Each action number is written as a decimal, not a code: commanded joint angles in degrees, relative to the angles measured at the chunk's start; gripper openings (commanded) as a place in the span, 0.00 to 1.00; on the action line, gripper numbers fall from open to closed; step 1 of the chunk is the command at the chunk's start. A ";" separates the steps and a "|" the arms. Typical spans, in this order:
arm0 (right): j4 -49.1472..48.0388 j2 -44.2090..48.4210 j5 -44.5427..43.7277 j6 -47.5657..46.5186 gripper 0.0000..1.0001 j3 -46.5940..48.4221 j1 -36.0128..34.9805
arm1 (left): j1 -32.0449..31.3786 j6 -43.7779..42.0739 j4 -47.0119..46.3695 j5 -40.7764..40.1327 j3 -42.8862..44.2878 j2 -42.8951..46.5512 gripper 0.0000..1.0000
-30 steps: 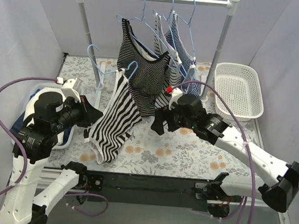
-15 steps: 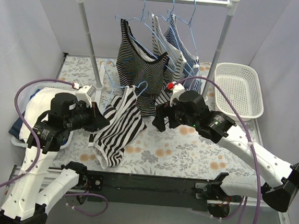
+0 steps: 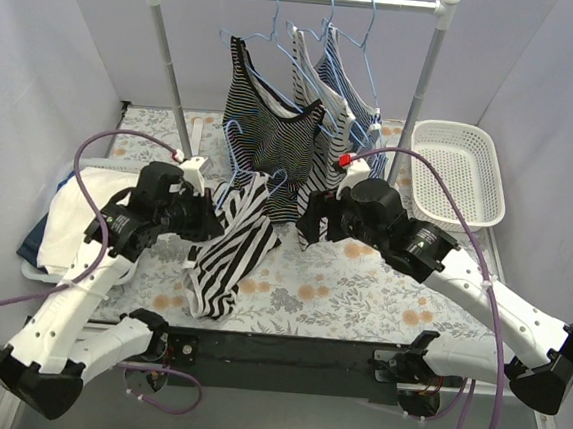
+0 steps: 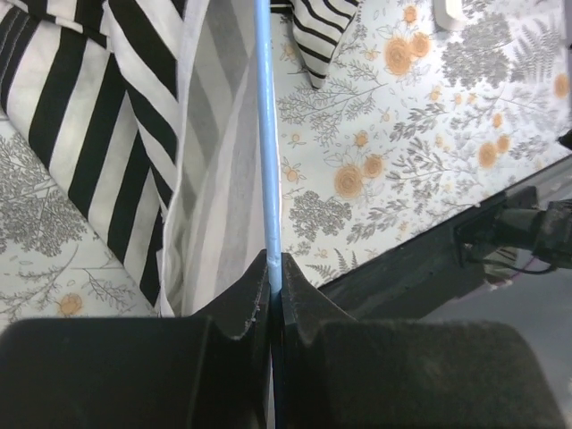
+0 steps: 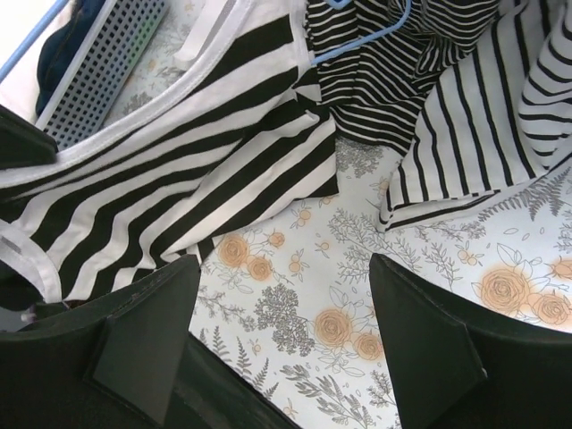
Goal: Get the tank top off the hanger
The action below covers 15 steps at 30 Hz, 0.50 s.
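Left end effector [image 4: 275, 284] clamps hanger [image 4: 264, 134] over floral tabletop [image 4: 420, 206]; pale walls [image 3: 40, 52].

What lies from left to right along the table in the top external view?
Pile of white and dark blue clothes → wide-striped black-and-white tank top → right gripper → white slatted plastic basket.
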State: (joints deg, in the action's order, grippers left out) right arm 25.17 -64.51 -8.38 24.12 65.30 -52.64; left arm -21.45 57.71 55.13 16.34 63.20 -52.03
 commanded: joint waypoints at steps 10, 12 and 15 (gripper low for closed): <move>2.78 7.90 -12.18 9.53 0.83 -7.28 0.00 | -42.08 12.15 -6.97 -29.94 7.55 -15.03 0.00; 4.88 9.39 -12.62 12.70 0.80 -8.51 0.08 | -43.49 12.86 -6.88 -31.97 8.51 -14.24 0.00; 6.03 11.33 -12.19 15.86 0.74 -11.15 0.08 | -43.50 13.13 -6.53 -34.09 9.83 -12.48 0.00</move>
State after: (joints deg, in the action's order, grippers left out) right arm 29.08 -55.90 -18.72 33.76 56.62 -52.62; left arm -64.69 68.45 50.09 -9.76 68.53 -68.73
